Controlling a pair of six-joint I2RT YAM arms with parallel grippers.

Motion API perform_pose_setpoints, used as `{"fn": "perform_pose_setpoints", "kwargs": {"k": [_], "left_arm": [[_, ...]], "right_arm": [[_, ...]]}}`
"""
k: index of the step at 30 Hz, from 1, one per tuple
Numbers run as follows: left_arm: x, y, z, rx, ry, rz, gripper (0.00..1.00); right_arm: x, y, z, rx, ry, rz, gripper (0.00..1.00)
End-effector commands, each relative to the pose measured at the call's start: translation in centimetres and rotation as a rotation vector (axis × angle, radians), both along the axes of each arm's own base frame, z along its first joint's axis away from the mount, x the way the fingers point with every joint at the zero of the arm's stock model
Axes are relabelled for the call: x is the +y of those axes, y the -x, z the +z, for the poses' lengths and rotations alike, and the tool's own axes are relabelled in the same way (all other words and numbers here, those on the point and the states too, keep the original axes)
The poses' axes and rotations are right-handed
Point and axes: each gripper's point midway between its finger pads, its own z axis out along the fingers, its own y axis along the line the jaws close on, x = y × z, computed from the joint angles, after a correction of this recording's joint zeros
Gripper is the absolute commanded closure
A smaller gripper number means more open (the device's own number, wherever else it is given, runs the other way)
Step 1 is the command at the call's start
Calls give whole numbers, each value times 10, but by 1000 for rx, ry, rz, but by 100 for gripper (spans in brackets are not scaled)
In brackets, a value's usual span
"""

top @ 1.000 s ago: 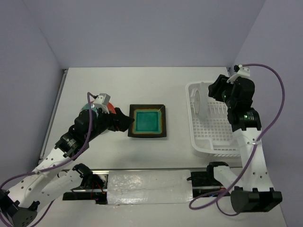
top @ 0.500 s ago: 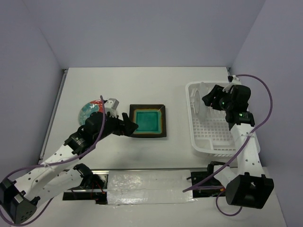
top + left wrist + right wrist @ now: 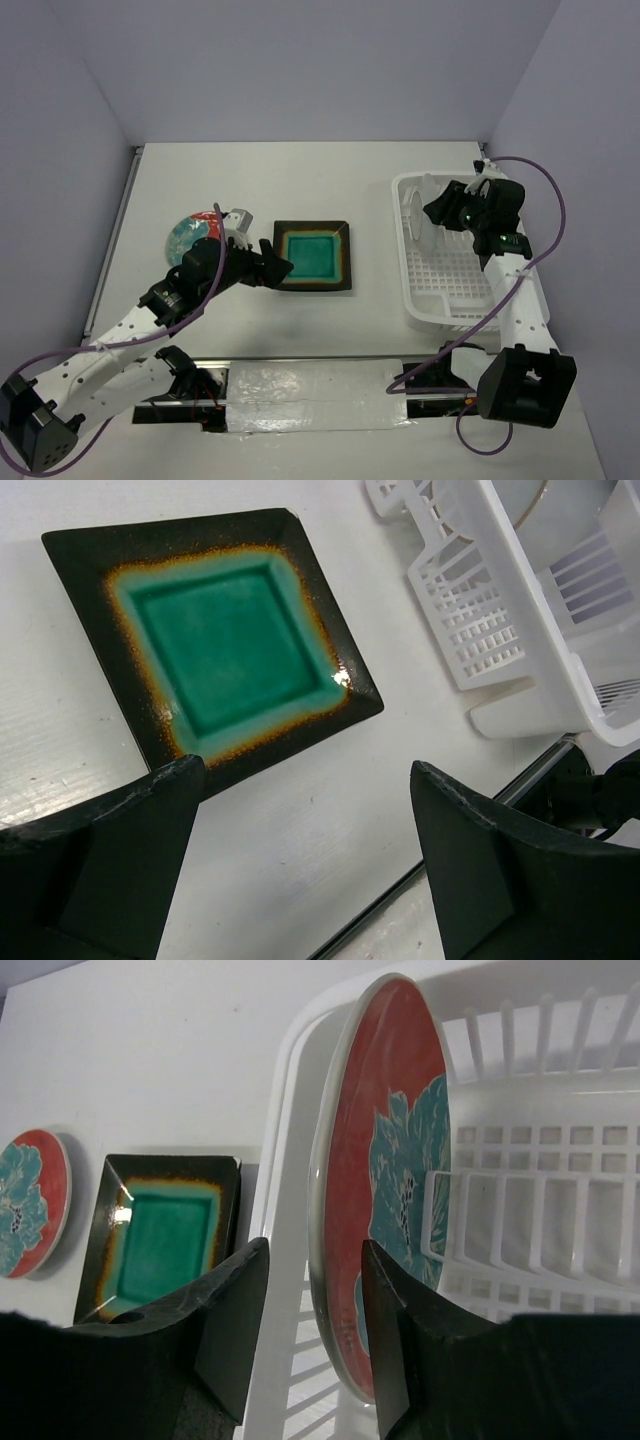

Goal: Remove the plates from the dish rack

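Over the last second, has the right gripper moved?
Yes. The right gripper has shifted left and slightly nearer, from above the far right part of the rack to the round plate standing at the rack's far left end.

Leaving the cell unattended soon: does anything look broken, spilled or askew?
Nothing stands out. The teal square plate lies flat on the table, a round floral plate flat beside it, and a second floral plate stands on edge in the dish rack. No chips or spills show.
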Motion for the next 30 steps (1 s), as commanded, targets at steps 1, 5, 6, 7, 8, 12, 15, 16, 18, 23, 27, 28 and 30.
{"fn": "perform_pose_setpoints", "kwargs": {"k": [1,5,6,7,8,12,15,16,18,23,27,28,30], "left_arm": [[-3,-5,15,-66,23,-7,4],[-3,-4,18,-73,29,-8,4],[-3,-4,18,-73,29,-8,4],[-3,-3,17,-72,28,-8,4],[-3,-3,17,-72,26,-9,4],[-3,-3,16,-72,26,-9,4],[-3,-3,17,-72,28,-8,4],[-3,-3,18,-74,28,-9,4],[-3,-3,18,-75,27,-9,4],[-2,-2,18,-75,27,-9,4],[-2,-1,19,-77,30,-10,4],[-2,-1,19,-77,30,-10,4],[-2,-2,18,-74,28,-10,4]], "right_arm": [[0,-8,11,-71,13,26,51],[0,-9,9,-54,14,28,52],[0,-10,9,-55,14,29,53],[0,-11,8,-56,13,29,54],[0,-11,7,-54,12,29,54],[0,-13,4,-44,8,28,56],[-1,-14,3,-41,8,21,59],[-3,-15,3,-42,10,15,61],[-2,-15,1,-38,10,16,61],[-3,-18,-5,-18,4,18,62],[-3,-19,-4,-23,3,19,66],[-2,-18,-5,-20,2,22,67],[-2,-19,-4,-24,2,22,72]]}}
